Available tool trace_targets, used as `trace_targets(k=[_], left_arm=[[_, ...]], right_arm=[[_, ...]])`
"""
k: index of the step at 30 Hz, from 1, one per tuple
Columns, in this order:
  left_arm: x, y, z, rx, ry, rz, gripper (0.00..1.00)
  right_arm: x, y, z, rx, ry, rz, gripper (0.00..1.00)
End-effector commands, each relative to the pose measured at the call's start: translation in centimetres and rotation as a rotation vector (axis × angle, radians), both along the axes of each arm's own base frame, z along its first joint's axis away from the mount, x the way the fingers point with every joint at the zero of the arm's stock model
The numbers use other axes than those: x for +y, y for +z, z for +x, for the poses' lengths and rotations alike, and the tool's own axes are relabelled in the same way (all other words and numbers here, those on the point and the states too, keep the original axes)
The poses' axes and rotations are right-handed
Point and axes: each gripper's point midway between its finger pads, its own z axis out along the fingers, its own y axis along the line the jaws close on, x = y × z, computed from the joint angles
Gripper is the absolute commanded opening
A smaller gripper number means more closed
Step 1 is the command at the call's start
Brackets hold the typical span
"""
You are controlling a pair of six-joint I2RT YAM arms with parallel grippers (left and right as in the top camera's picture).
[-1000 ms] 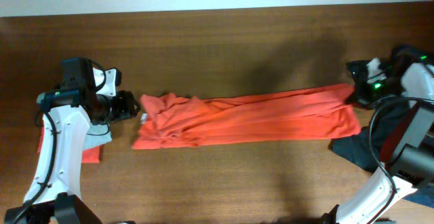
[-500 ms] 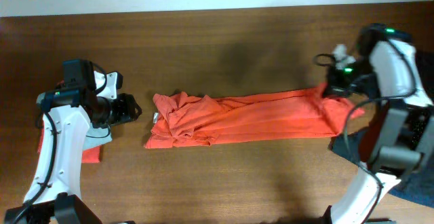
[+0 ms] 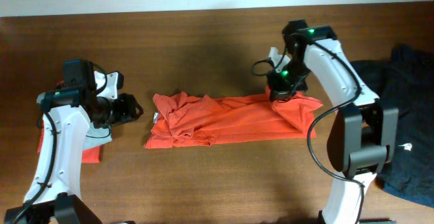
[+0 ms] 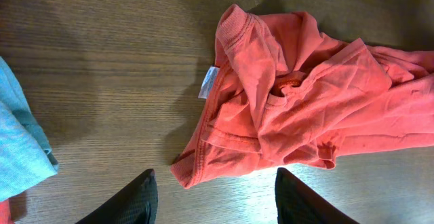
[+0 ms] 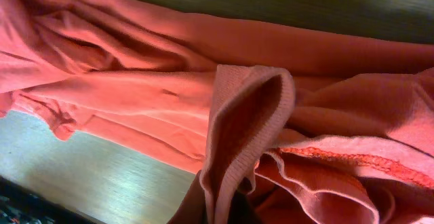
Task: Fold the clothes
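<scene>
A bright red-orange T-shirt (image 3: 224, 120) lies stretched in a long crumpled band across the middle of the wooden table. My right gripper (image 3: 280, 92) is shut on the shirt's right end and has carried that end leftward over the band; the pinched ribbed edge fills the right wrist view (image 5: 237, 136). My left gripper (image 3: 132, 106) is open and empty, just left of the shirt's bunched collar end (image 4: 271, 95), not touching it. Its two dark fingertips frame the shirt's lower corner (image 4: 186, 173).
A dark navy garment (image 3: 400, 115) lies heaped at the right edge. A grey cloth (image 4: 20, 149) and a plain red one (image 3: 89, 154) sit under my left arm at the left. Bare wood (image 3: 224, 176) lies in front of the shirt.
My right gripper has swung left with the shirt's right end, folding it over the band and uncovering the navy garment. The shirt's left end slid slightly right. The left arm stayed.
</scene>
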Motion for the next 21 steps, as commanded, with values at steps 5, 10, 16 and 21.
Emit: trace_targets(k=[5,10,16,21], left_arm=[[-0.3,0.7,0.1,-0.017,-0.005,-0.015,0.56],[-0.3,0.7,0.0,-0.013,-0.005,-0.015,0.56],[-0.3,0.7,0.0,-0.013,-0.005,-0.015,0.56],[-0.3,0.7,0.0,-0.013,-0.005,-0.015,0.55]], right_arm=[[3.4,0.6,-0.5,-0.020,0.039,-0.007,0.04],[4.4,0.6,-0.9,-0.014,0.049,-0.009,0.04],[5.5,0.6,-1.3,-0.016,0.073,-0.009,0.04],[6.8,0.5,-1.0,-0.040,0.075,-0.002,0.04]])
